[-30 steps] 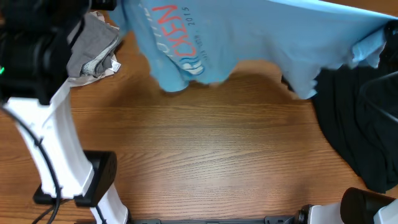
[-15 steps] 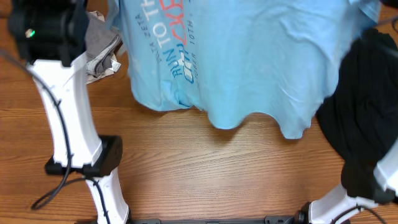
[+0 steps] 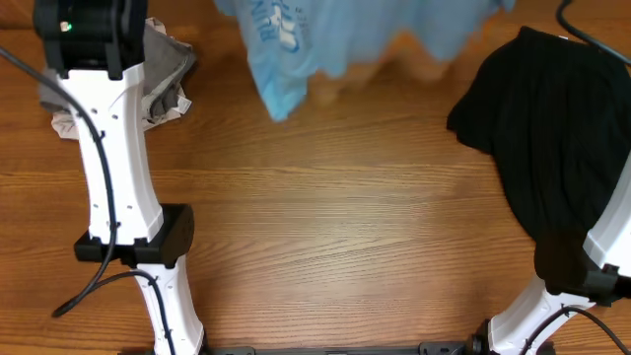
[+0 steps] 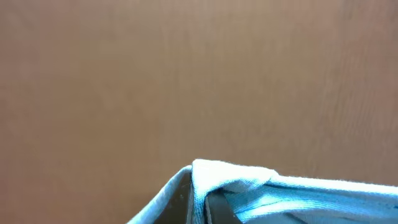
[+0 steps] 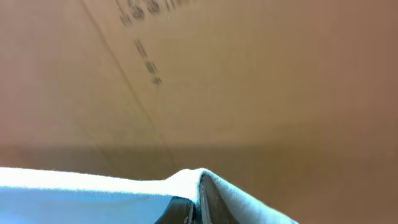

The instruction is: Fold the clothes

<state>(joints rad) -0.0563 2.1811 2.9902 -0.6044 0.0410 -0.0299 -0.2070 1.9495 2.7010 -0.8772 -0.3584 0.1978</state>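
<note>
The light-blue T-shirt (image 3: 296, 44) hangs bunched and blurred at 12 o'clock in the overhead view. Its lower edge droops toward the wooden table (image 3: 335, 227), and its upper part runs out of frame. White and blue print shows on the fold hanging lowest, toward 11 o'clock.

The black garment (image 3: 557, 138) lies heaped on the table at 3 o'clock, stretching from about 1 to 4 o'clock. Its lower end meets the white base of the right arm (image 3: 592, 271). Whether it touches the T-shirt cannot be told.

A crumpled grey cloth (image 3: 166, 74) sits at 10 o'clock, partly hidden behind the left arm (image 3: 104, 148), which reaches up from 7 o'clock.

In the left wrist view, the left gripper (image 4: 200, 202) sits at 6 o'clock. Its dark jaws are closed tight on a hem of the T-shirt, which trails off toward 4 o'clock.

In the right wrist view, the right gripper (image 5: 189, 210) is also at 6 o'clock. It is clamped on another edge of the same shirt, and that fabric stretches away toward 8 o'clock.
</note>
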